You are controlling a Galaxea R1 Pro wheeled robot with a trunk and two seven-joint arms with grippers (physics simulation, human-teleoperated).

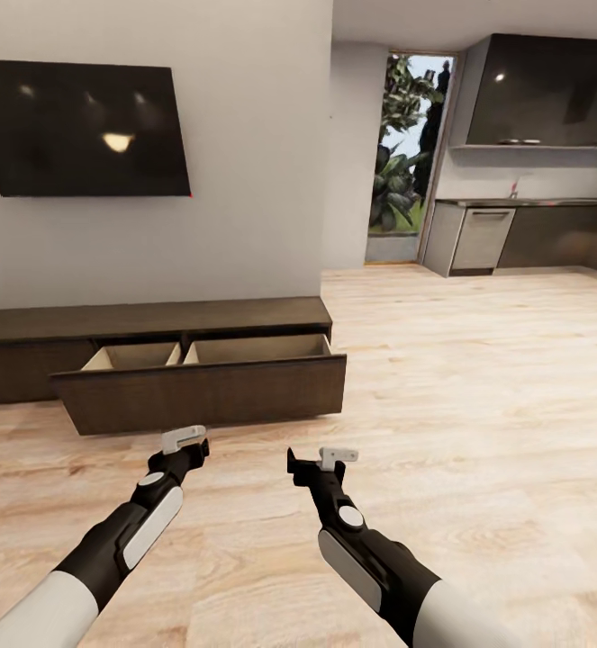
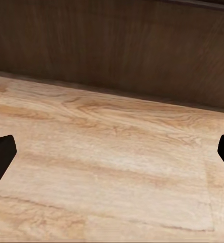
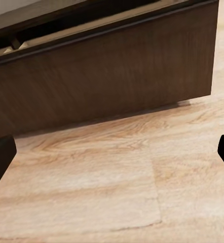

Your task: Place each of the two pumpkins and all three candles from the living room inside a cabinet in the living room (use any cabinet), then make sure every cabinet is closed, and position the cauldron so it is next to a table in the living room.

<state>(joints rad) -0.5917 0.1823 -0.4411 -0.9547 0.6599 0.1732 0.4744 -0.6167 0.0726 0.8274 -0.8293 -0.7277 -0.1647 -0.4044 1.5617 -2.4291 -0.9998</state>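
The long low dark-brown cabinet [image 1: 154, 319] stands against the wall ahead. Its wide drawer [image 1: 203, 391] is pulled out, and the pale wood interior [image 1: 253, 348] is split into two compartments whose bottoms are hidden behind the drawer front. My left gripper [image 1: 183, 441] hangs open just in front of that drawer front [image 2: 112, 45], with nothing between its fingers. My right gripper [image 1: 339, 456] is also open and empty, near the drawer's right end [image 3: 117, 76]. The pumpkins, candles, cauldron and table are out of view.
A dark TV [image 1: 82, 126] hangs on the wall above the cabinet. Grey kitchen units [image 1: 550, 234] and a glazed doorway with plants [image 1: 406, 153] lie at the back right. Light wooden floor [image 1: 478, 378] stretches open to the right.
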